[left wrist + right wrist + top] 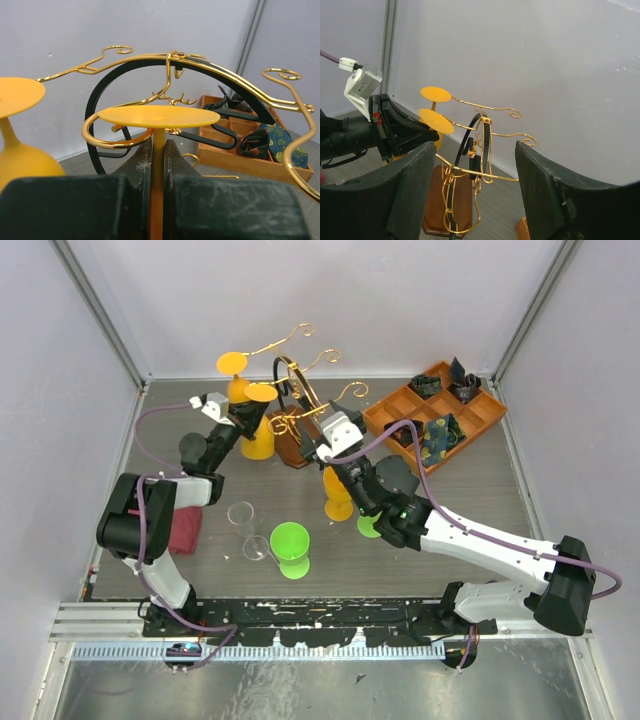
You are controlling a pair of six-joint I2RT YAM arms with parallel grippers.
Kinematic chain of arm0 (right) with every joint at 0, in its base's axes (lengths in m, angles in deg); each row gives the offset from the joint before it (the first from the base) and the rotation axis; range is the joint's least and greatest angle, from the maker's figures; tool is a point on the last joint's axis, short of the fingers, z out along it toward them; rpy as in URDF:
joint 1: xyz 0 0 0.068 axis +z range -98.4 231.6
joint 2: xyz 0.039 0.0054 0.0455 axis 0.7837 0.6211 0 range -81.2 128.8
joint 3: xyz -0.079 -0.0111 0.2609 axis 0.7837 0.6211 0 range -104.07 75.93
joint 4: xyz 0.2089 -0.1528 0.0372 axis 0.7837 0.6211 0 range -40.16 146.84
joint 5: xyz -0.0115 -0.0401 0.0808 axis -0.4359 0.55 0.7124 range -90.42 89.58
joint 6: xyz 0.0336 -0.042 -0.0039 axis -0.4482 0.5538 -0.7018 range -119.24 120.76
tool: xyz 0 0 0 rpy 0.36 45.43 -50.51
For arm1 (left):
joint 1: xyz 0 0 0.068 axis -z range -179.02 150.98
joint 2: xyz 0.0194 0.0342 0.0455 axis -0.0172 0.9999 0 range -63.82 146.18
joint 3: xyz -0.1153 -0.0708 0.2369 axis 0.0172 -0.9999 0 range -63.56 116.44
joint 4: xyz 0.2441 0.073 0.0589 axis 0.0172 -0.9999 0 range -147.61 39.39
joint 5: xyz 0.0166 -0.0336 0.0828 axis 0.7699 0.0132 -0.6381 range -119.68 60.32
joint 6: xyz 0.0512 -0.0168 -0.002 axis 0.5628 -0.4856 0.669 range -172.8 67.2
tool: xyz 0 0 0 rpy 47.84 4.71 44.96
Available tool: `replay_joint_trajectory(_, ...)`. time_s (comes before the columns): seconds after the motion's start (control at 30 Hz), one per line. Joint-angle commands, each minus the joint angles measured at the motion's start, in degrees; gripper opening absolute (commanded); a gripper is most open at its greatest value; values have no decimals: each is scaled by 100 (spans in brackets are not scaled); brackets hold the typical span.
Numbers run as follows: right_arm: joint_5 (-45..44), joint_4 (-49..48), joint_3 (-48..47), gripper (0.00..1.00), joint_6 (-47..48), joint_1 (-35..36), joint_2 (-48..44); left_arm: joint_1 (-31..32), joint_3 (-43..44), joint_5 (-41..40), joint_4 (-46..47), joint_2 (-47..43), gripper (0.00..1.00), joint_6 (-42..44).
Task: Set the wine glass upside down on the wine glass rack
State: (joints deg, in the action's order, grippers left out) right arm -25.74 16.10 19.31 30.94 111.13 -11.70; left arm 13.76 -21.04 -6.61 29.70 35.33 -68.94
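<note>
Jaws, left: closed on the stem of an orange wine glass [159, 116], the dark fingers [135, 170] pressed to either side of it. The glass is upside down, its flat foot on top and level, just over a curled gold arm of the wine glass rack [439, 200]. From here I cannot tell whether the foot bears on the wire.

Jaws, right: spread wide with nothing between them, the fingers [405, 200] facing the rack from its other side.

Rack: gold wire arms with scroll ends, a dark hoop and a brown base, standing at the back of the table [480, 480].

Second orange glass [20, 165]: also foot up, just left of the held one.

Third orange glass [338, 502]: on the table, under the right arm.

Table: grey, wood-grained. On it are:
- a green cup [290, 540] near the front;
- one clear glass [240, 512] beside the cup;
- a red cloth [186, 528] by the left arm;
- an orange compartment tray [392, 410] with dark items at back right.

Room: plain white walls [400, 300] on three sides, slanting metal frame posts [100, 310] in the corners, and a slotted metal rail [100, 618] along the near edge.
</note>
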Motion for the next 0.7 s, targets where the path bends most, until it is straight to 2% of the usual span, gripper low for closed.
replay_joint_trajectory(0.0,-152,-84,-187,70,92,17,-24,64,255,-233,178,255,0,197)
replay_joint_trajectory(0.37,-229,-13,-217,72,156,22,44,134,500,-759,178,596,0,392)
replay_joint_trajectory(0.67,-298,33,-217,72,184,16,65,150,687,-554,178,629,0,264)
